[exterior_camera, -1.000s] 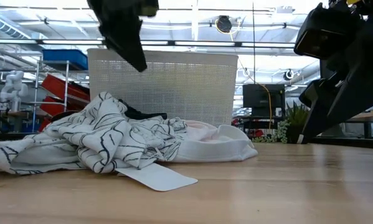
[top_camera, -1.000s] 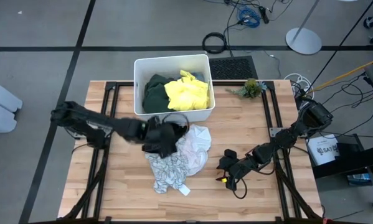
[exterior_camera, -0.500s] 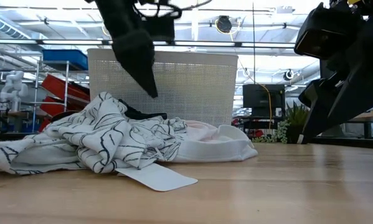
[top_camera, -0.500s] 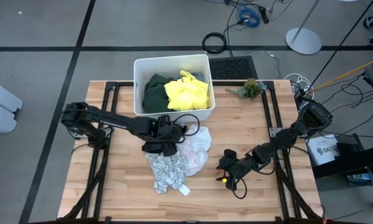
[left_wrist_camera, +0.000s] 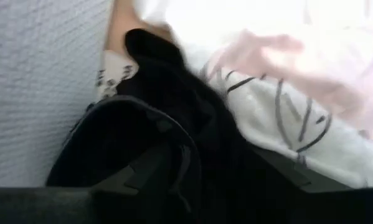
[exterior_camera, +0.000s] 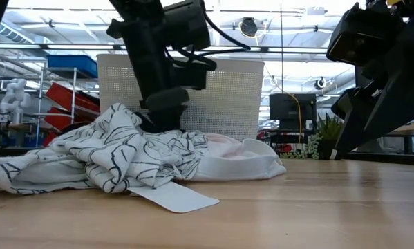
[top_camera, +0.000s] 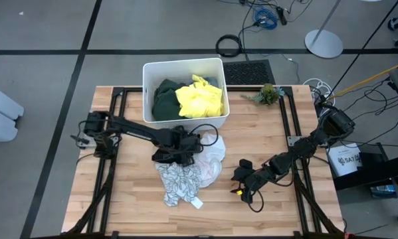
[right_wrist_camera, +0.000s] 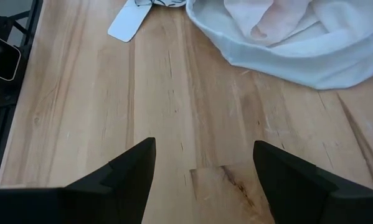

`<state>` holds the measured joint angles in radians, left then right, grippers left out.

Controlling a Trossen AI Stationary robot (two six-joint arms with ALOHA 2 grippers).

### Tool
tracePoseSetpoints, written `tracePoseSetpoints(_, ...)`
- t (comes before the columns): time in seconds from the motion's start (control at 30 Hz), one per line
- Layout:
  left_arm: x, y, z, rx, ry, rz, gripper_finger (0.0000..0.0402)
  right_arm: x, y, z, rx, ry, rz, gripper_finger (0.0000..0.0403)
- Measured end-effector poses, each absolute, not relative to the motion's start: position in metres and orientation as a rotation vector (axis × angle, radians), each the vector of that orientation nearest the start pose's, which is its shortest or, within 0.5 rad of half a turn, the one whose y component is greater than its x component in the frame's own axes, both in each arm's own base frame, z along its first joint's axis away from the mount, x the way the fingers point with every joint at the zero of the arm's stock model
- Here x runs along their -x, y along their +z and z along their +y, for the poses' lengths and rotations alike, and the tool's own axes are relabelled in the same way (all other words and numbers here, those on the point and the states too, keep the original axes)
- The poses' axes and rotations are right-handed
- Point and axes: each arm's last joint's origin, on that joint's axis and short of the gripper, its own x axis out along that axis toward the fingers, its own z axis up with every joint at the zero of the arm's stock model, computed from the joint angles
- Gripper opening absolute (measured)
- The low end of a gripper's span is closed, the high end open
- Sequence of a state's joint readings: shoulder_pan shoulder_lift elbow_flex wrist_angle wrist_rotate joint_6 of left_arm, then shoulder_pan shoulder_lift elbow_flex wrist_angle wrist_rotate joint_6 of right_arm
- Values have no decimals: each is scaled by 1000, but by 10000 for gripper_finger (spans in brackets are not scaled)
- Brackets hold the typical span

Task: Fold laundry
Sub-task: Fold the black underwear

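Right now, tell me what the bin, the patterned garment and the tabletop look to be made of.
Bin: white rigid plastic, its wall perforated like mesh in the low view. Patterned garment: soft woven or knit cloth, matte, rumpled into folds. Tabletop: light wood planks, visible grain and seams, smooth finish, likely butcher block.

Black garment (left_wrist_camera: 167, 130) is in the lower middle of the blurred left wrist view, its lower part cut off by frame edge. From above, left gripper (top_camera: 177, 147) hides most of it. Light blue cloth (top_camera: 215, 81) barely peeks from behind yellow garment (top_camera: 200, 97) in bin (top_camera: 183, 64); shape can't be told.
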<state>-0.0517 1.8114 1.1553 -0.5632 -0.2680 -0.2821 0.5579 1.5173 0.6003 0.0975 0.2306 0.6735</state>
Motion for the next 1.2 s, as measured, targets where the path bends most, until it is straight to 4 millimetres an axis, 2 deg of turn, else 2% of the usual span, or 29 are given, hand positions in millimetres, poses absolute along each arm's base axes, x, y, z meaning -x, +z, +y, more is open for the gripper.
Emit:
tracePoseSetpoints(0.2,-351,173,-12,90,311,1123,194,-231,139,136,-319,40,820,256)
tracePoseSetpoints(0.33,-349,172,-2,66,365,1145,180,-231,139,136,-319,41,819,256)
tracePoseSetpoints(0.43,-346,165,5,86,378,1208,127,-231,139,136,-322,39,820,256)
tracePoseSetpoints(0.53,-346,163,9,96,384,1220,36,-231,139,136,-330,36,821,256)
tracePoseSetpoints(0.57,-346,164,9,98,386,1218,22,-231,139,136,-330,36,821,256)
tracePoseSetpoints(0.7,-343,179,10,99,389,1209,17,-231,139,136,-330,34,825,256)
tracePoseSetpoints(0.83,-344,216,4,87,373,1169,14,-231,139,136,-332,37,826,256)
tracePoseSetpoints(1.0,-334,284,-13,30,370,1057,14,-231,139,136,-330,39,825,256)
tracePoseSetpoints(1.1,-319,335,-25,10,372,934,14,-232,141,137,-312,53,796,256)
tracePoseSetpoints(1.2,-296,378,-34,13,339,834,14,-241,149,136,-306,71,678,256)
